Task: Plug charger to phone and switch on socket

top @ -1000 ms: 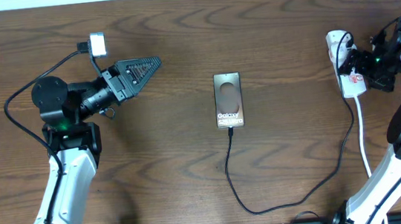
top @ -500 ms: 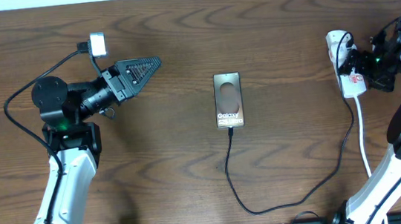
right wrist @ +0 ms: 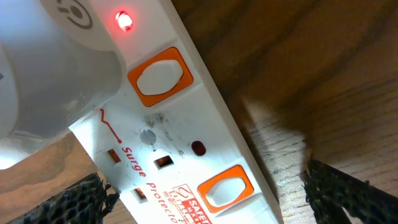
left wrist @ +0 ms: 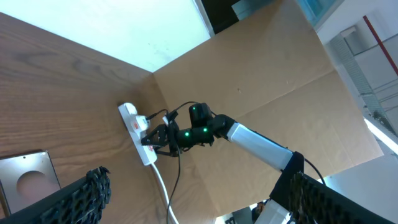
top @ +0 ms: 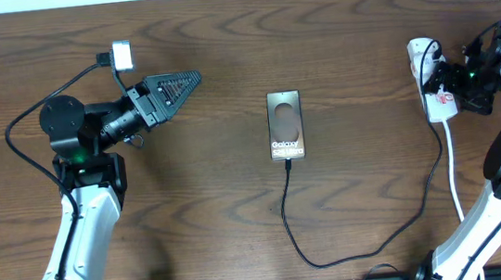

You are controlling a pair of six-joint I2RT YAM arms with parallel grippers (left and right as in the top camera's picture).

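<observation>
The phone [top: 285, 124] lies flat at the table's middle, its screen reading "Galaxy"; its corner shows in the left wrist view [left wrist: 25, 186]. The thin black charger cable [top: 288, 215] runs from the phone's near edge, loops along the front and rises to the white socket strip [top: 432, 84] at the far right. My right gripper [top: 455, 88] is open, its fingers astride the strip [right wrist: 186, 143], holding nothing. A red light [right wrist: 124, 20] glows beside an orange-framed switch [right wrist: 160, 76]; a second switch [right wrist: 225, 190] sits lower. My left gripper [top: 179, 82] is open and empty, left of the phone.
A white adapter [right wrist: 43, 68] is plugged into the strip. The strip's thick white cord [top: 453, 170] runs toward the front edge. A brown cardboard wall [left wrist: 267, 81] stands to the right of the strip. A small white camera unit [top: 120, 54] sits above the left arm.
</observation>
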